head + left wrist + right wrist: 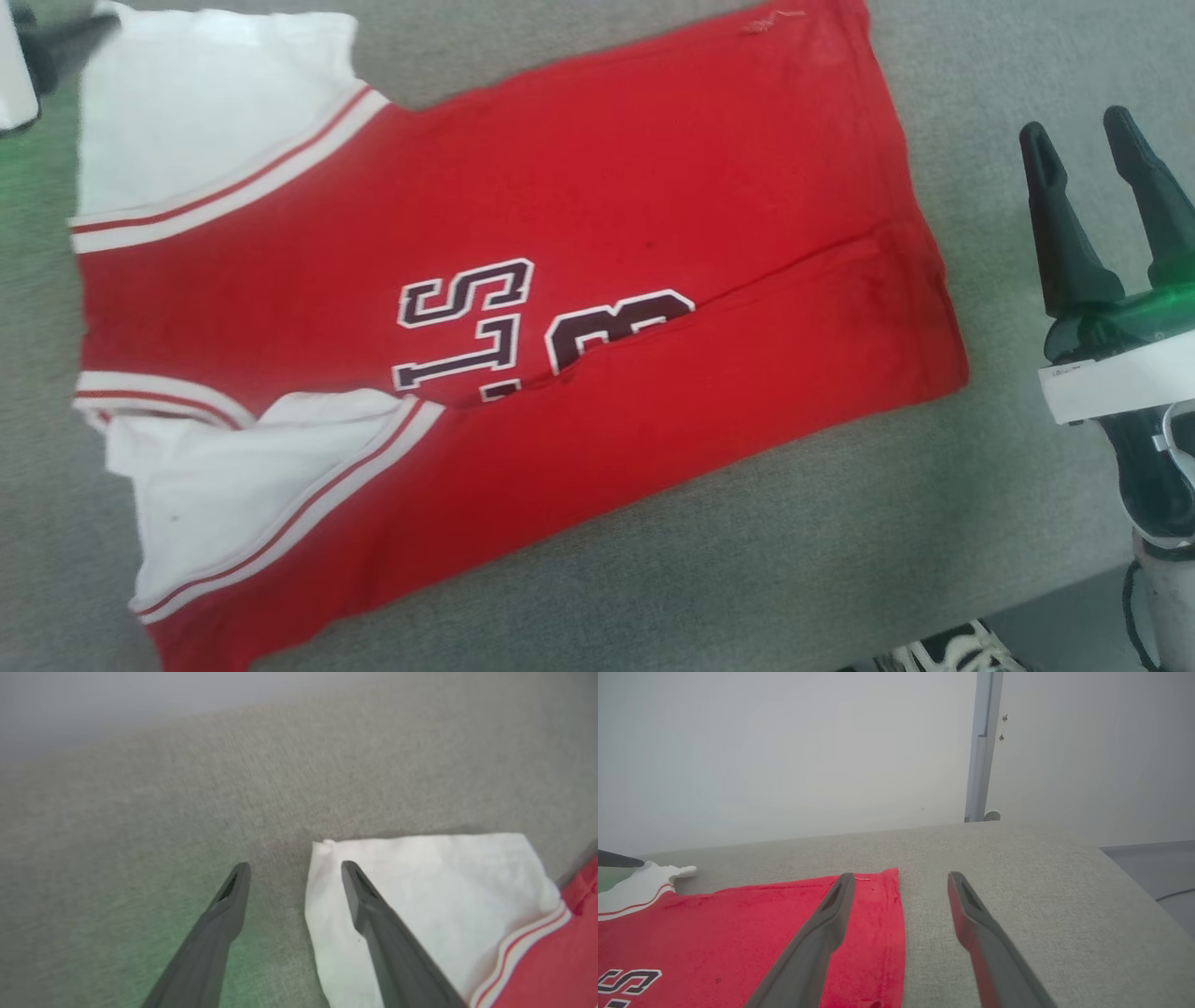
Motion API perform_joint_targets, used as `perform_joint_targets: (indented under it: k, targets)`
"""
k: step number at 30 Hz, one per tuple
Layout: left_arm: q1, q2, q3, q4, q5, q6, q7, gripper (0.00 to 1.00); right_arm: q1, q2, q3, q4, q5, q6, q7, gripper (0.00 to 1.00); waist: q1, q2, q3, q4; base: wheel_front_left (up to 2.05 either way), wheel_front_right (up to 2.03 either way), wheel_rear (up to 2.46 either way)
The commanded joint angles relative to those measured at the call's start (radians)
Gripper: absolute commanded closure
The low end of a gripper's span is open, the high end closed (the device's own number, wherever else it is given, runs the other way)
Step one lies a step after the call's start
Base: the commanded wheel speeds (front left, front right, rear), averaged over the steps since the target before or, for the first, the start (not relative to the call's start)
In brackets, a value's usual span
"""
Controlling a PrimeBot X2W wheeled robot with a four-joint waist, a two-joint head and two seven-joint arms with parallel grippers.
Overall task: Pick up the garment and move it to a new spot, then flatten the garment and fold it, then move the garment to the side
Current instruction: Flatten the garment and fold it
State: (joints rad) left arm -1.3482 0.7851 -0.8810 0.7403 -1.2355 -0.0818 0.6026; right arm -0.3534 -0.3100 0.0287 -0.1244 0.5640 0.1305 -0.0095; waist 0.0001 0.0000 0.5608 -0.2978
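The garment (560, 233) is spread out flat on the grey table (840, 523), with its white sleeves at one end and its plain red hem at the other. One long side of the garment looks to be turned in over the middle, because the big letters on the chest are partly hidden under a fold line. So the moving and flattening are judged to be done, and the folding seems to be started, not finished.

At the sleeve end of the garment, the left gripper (294, 877) is held with its fingers apart and nothing between them. One finger is seen over the far white sleeve (444, 882) and the other over bare table just beside it. Whether the cloth is touched cannot be told.

Past the hem end of the garment, the right gripper (1078, 135) is held spread wide too — nothing is gripped.

More folds are likely needed, and then the garment has to be moved to the side.
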Motion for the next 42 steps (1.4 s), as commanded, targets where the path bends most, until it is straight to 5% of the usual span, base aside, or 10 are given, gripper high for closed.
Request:
perform_joint_targets:
  k: [1,6,7,9,23,37,38,39,40,42]
  targets:
    - [-0.036,0.006,-0.011,0.022,-0.010,0.005,0.074,0.00,0.000,0.001,0.001,0.006,0.007,0.000,-0.012,0.00,-0.0001,0.0000,0.021,-0.022,0.00,0.00,0.00]
    - [-0.044,-0.026,-0.040,0.035,-0.049,-0.008,0.232,0.00,-0.009,-0.005,0.017,0.020,0.018,0.000,-0.018,0.00,-0.0001,0.0000,0.033,-0.025,0.00,0.00,0.00]
    - [-0.042,-0.033,-0.044,0.030,-0.054,-0.014,0.247,0.22,-0.015,-0.008,0.021,0.021,0.020,0.000,-0.013,0.00,-0.0001,0.0000,0.035,-0.023,0.00,0.00,0.00]
    - [-0.041,-0.043,-0.043,0.022,-0.064,-0.019,0.263,0.97,-0.034,-0.021,0.027,0.026,0.022,0.000,0.001,0.00,-0.0001,0.0000,0.039,-0.015,0.00,0.00,0.00]
    - [-0.068,-0.107,-0.054,-0.016,-0.048,-0.045,0.197,1.00,-0.457,-0.158,0.212,0.299,0.081,0.000,0.441,0.00,-0.0001,0.0000,0.059,0.082,0.00,0.00,0.00]
    - [-0.072,-0.161,-0.082,-0.088,-0.083,-0.049,0.152,1.00,-0.740,-0.192,0.350,0.634,0.177,0.000,0.820,0.00,-0.0001,0.0000,0.097,0.168,0.00,0.00,0.00]
    - [-0.072,-0.162,-0.082,-0.096,-0.088,-0.049,0.146,1.00,-0.742,-0.191,0.364,0.638,0.187,0.000,0.830,0.51,-0.0001,0.0000,0.099,0.172,0.00,0.00,0.00]
    - [-0.071,-0.163,-0.080,-0.105,-0.092,-0.049,0.138,1.00,-0.745,-0.190,0.370,0.639,0.196,0.000,0.831,0.64,-0.0001,0.0000,0.100,0.174,0.00,0.00,0.00]
    - [-0.069,-0.165,-0.078,-0.111,-0.099,-0.049,0.129,1.00,-0.750,-0.193,0.369,0.645,0.199,0.000,0.820,0.99,-0.0001,0.0000,0.099,0.178,0.00,0.00,0.00]
    - [-0.064,-0.168,-0.075,-0.125,-0.105,-0.049,0.101,1.00,-0.750,-0.202,0.379,0.649,0.205,0.000,0.802,1.00,-0.0001,0.0000,0.089,0.189,0.00,0.00,0.00]
